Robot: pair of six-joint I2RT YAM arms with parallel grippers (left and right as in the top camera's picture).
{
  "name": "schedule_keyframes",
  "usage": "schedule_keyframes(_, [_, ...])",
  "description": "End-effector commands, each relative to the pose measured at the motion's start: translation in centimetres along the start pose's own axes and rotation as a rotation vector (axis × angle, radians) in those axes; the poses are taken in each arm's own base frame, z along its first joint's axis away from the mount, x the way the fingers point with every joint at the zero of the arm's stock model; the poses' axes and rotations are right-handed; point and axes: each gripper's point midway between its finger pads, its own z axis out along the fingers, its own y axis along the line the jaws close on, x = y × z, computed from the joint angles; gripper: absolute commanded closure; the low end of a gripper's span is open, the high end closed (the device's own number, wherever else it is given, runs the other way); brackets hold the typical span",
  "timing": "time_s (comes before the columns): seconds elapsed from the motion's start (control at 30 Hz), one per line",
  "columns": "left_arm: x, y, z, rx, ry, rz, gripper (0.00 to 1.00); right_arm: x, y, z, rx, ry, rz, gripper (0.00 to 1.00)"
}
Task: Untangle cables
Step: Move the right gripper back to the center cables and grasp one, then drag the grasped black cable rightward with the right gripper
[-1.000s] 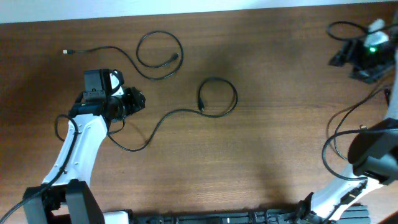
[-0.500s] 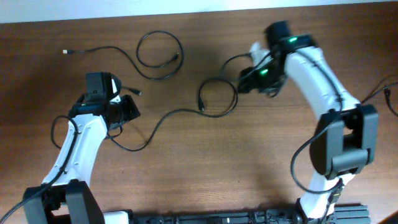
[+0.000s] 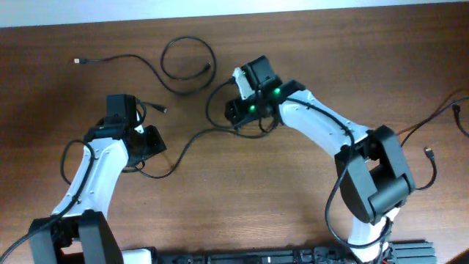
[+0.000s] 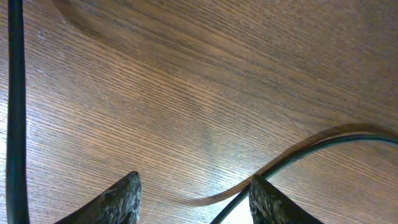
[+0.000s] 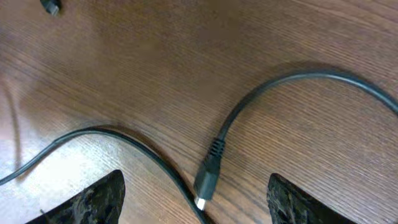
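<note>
Evidently the right gripper hangs wide open and empty straight over the plug, seemingly to straddle that cable, wrist pitched down at the table. Well left of the plug, the left gripper hovers low beside a slack strand, also open, holding nothing.

Overhead: fixed high, looking straight down on the whole wooden surface. Left wrist: very near, tilted down past its own fingertips onto bare grain. Right wrist: equally near, on a cable plug; same patch under the right hand overhead.
</note>
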Motion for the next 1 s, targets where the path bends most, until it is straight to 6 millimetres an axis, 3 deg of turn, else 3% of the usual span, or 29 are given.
schedule_keyframes(0.0, [0.0, 0.1, 0.0, -0.007, -0.012, 0.005, 0.43, 1.5, -1.1, 2.2, 0.094, 0.042, -0.012, 0.30])
schedule_keyframes(0.23, [0.0, 0.1, 0.2, -0.008, -0.009, 0.004, 0.43, 1.9, -1.6, 4.1, 0.101, 0.047, -0.012, 0.32])
schedule_keyframes(0.47, [0.7, -0.1, 1.9, 0.017, 0.002, 0.002, 0.43, 1.9, -1.7, 4.5, 0.103, 0.042, 0.060, 0.55])
schedule_keyframes(0.7, [1.8, 0.3, 3.5, 0.008, 0.054, -0.001, 0.45, 2.1, -1.6, 4.5, 0.099, 0.048, 0.070, 0.57])
schedule_keyframes(0.8, [2.2, 0.2, 4.2, 0.016, 0.081, -0.016, 0.57, 2.4, -1.6, 4.5, 0.099, 0.063, 0.072, 0.59])
schedule_keyframes(0.87, [1.8, -0.1, 4.2, 0.027, 0.065, -0.021, 0.80, 2.5, -1.6, 4.5, 0.099, 0.066, 0.073, 0.60])
schedule_keyframes(0.97, [0.9, -1.7, 4.2, 0.111, 0.037, -0.016, 0.91, 2.5, -1.5, 4.5, 0.096, 0.068, 0.073, 0.61])
